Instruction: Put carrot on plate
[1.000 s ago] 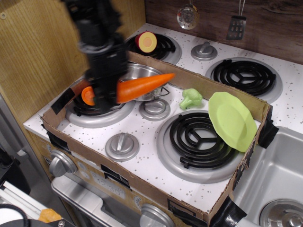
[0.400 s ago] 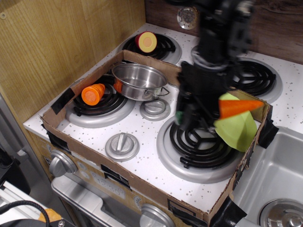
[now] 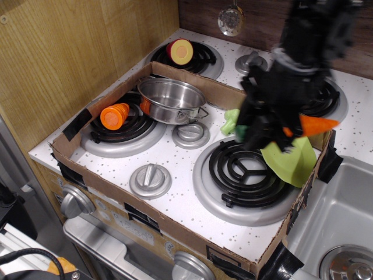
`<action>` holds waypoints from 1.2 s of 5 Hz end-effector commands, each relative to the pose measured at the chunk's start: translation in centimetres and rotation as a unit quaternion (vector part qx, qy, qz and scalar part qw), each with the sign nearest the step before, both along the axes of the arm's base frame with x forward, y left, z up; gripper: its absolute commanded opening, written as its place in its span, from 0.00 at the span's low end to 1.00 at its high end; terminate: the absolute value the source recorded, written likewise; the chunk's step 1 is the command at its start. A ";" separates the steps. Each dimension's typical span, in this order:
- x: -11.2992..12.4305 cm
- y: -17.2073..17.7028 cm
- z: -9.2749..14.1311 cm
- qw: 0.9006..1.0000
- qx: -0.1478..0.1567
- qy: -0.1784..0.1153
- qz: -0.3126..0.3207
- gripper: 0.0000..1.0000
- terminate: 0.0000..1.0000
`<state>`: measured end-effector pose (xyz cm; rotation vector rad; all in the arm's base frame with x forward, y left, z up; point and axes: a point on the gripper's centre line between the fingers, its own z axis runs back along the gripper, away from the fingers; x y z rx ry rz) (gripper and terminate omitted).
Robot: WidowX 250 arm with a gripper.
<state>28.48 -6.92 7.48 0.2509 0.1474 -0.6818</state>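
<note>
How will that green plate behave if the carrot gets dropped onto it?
The plate leans tilted against the cardboard wall, so it will likely rock or slide flat. It looks like thin plastic, probably light. The carrot in the gripper is glossy and tapered, so it may roll off.

Steel pot sits between the left burners, inside cardboard frame. Short orange cylinder lies on front-left burner. Red-rimmed round piece on back-left burner. Green broccoli partly hidden. Sink at right.

Pincer grips carrot above tilted plate, right side of cardboard tray. Pot rear left.
</note>
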 end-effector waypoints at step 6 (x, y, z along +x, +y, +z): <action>0.9 1.7 5.1 0.994 0.101 0.004 -0.030 1.00 0.00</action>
